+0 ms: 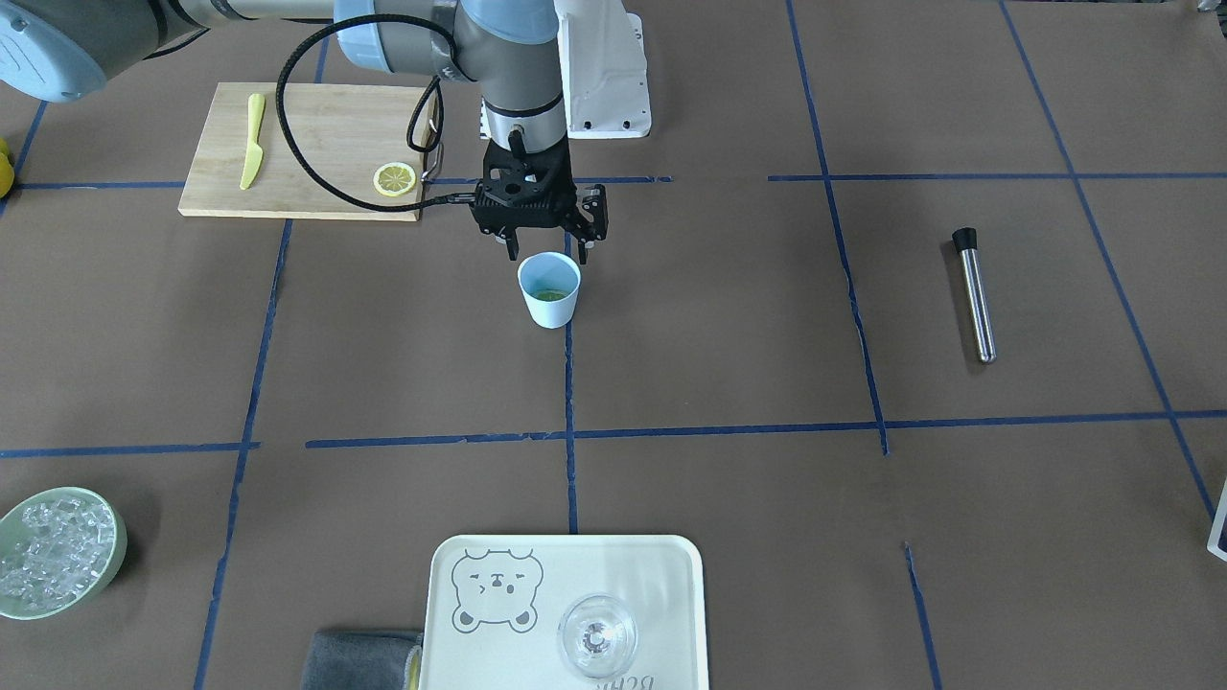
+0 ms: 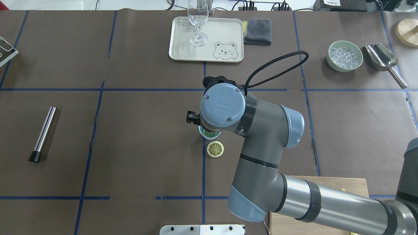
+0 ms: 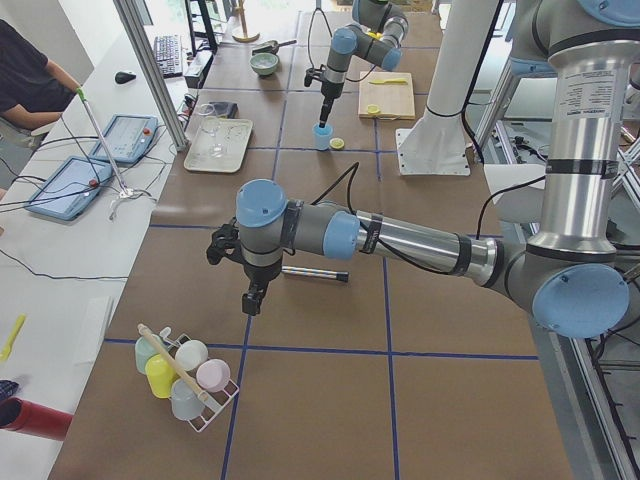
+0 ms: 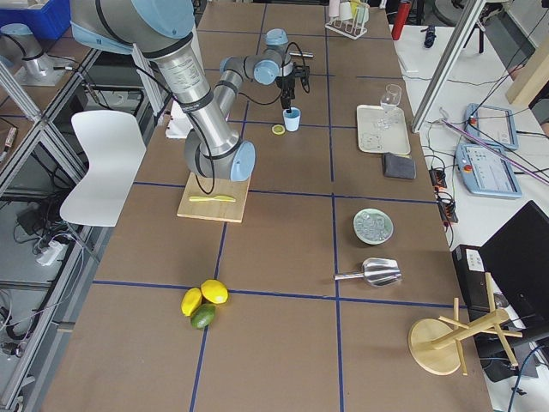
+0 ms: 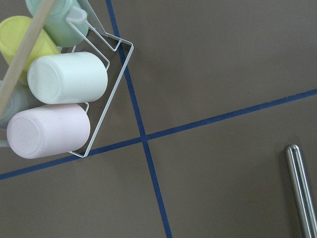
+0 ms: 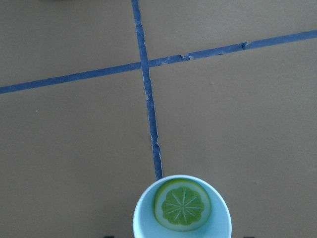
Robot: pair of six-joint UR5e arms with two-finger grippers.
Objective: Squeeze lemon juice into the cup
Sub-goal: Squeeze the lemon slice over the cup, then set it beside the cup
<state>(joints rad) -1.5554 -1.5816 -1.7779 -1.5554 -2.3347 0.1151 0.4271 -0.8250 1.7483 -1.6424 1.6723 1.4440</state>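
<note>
The light-blue cup [image 1: 549, 299] stands on the table at a blue tape line. A lime slice [image 6: 182, 204] lies flat inside it. My right gripper [image 1: 547, 255] hangs just above the cup's rim, open, with nothing between its fingers. A lemon slice [image 2: 215, 149] lies on the table beside the cup, on the robot's side. A third slice [image 1: 395, 179] rests on the wooden cutting board [image 1: 316, 125]. My left gripper [image 3: 250, 298] hovers far off over the table's left end, and I cannot tell whether it is open or shut.
A yellow knife [image 1: 252, 141] lies on the board. A steel rod [image 1: 975, 294] lies on the table's left half. The tray [image 1: 661, 594] holds a stemmed glass [image 1: 596, 635]. A green bowl of ice [image 1: 57, 565] and a wire rack of cups [image 3: 185, 375] sit near edges.
</note>
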